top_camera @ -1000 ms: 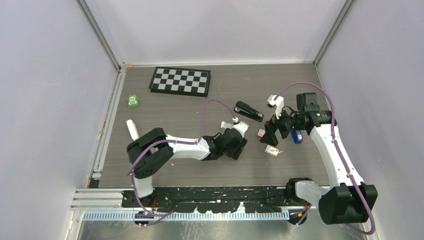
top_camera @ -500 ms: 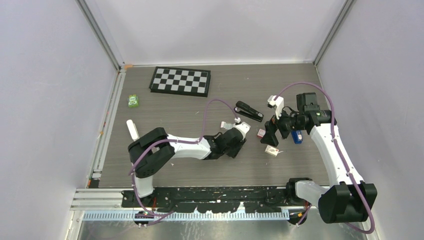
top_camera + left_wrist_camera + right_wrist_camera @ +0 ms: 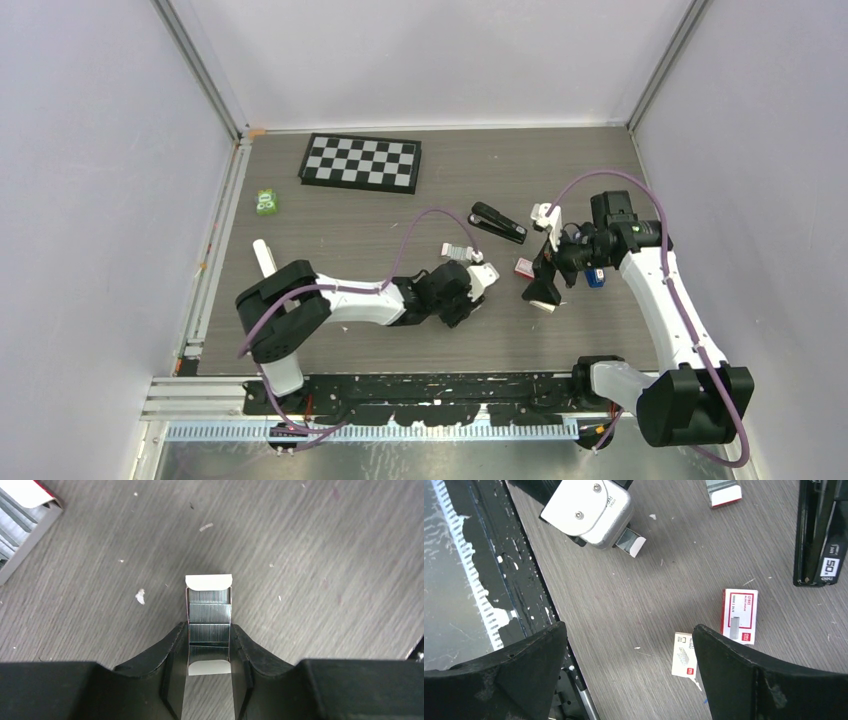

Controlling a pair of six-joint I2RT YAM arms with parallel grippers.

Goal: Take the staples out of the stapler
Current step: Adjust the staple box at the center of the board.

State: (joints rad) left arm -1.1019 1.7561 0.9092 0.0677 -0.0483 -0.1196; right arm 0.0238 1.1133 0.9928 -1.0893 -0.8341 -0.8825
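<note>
- Left pincer clamps the staple tray by its sides; light card, probably crushable.
- Right pincer gapes, empty.
- Stapler, upper right: looks rigid; grip mid-body.

Left arm and right arm: white links, black joints and bases, looping purple cables; black wedge-shaped fingers; rounded silver housing with two screws and small lettering
</note>
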